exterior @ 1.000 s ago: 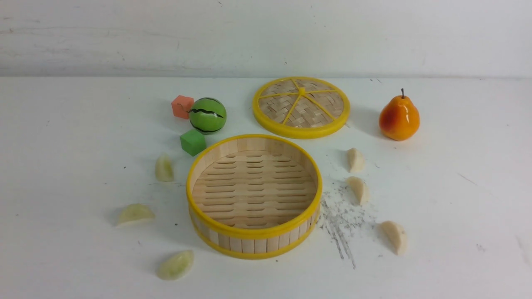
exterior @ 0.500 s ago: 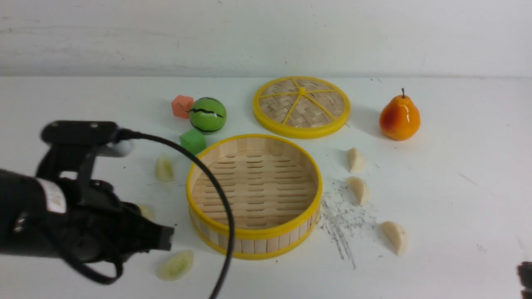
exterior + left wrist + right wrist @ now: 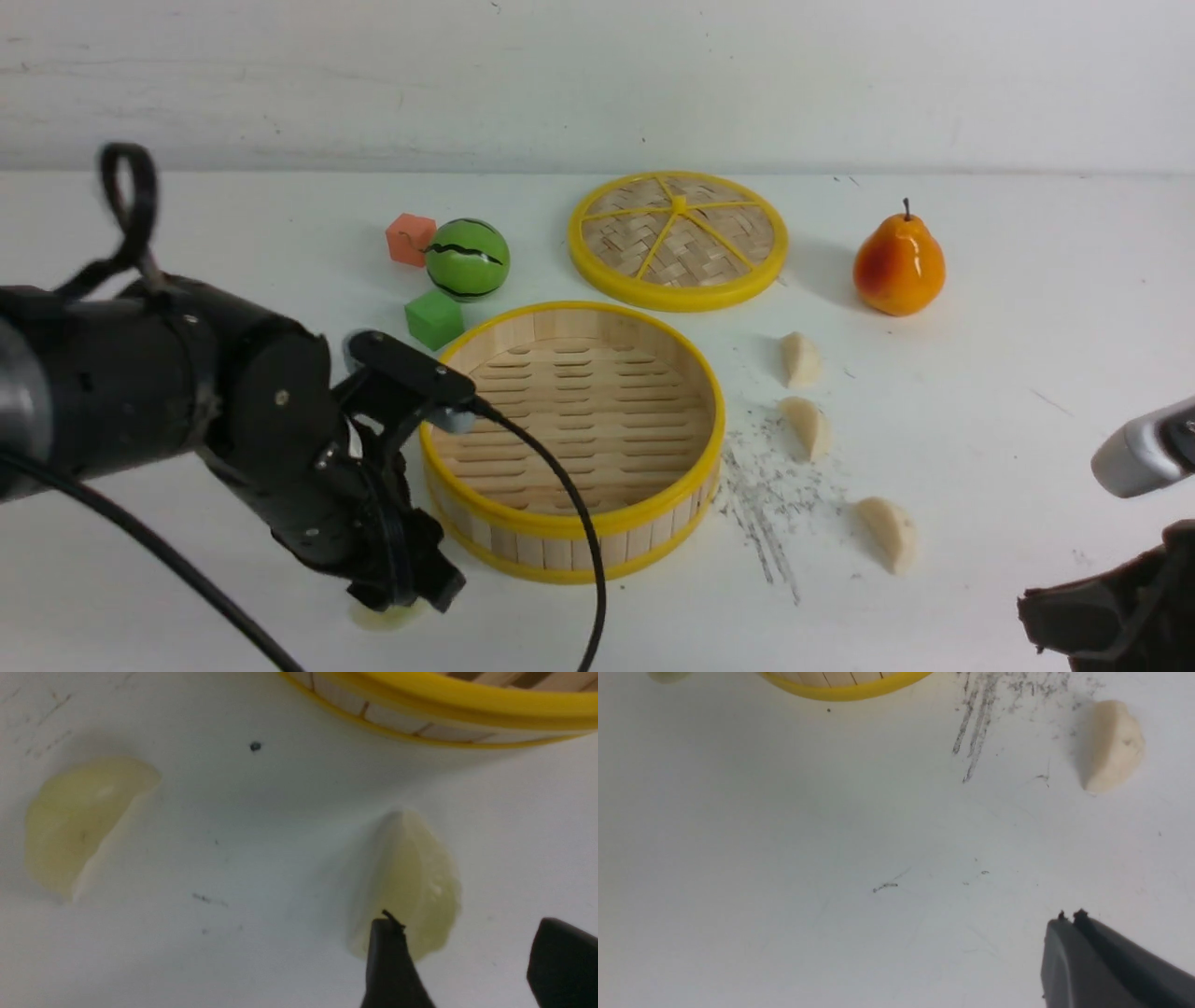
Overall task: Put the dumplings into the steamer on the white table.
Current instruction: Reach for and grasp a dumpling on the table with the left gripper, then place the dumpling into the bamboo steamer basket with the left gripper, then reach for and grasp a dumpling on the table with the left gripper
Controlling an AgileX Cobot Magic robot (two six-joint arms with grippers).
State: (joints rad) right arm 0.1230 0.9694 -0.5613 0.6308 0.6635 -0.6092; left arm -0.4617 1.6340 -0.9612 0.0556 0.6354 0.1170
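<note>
Newly arrived at seven o'clock of the steamer (image 3: 644,534), left end effector (image 3: 467,933), apart, should centre over the greenish dumpling (image 3: 411,877) before closing; right end effector (image 3: 1070,915) together.

— What is standing beyond the left gripper (image 3: 408,590)?
— A plain off-white painted wall (image 3: 597,84) with faint grey streaks is running across, well beyond it, meeting the far edge of the broad flat white table (image 3: 1027,308).
— And the light?
— It is falling softly and evenly. Dark grey scuff marks (image 3: 761,504) are showing on the tabletop, to that gripper's right.
</note>
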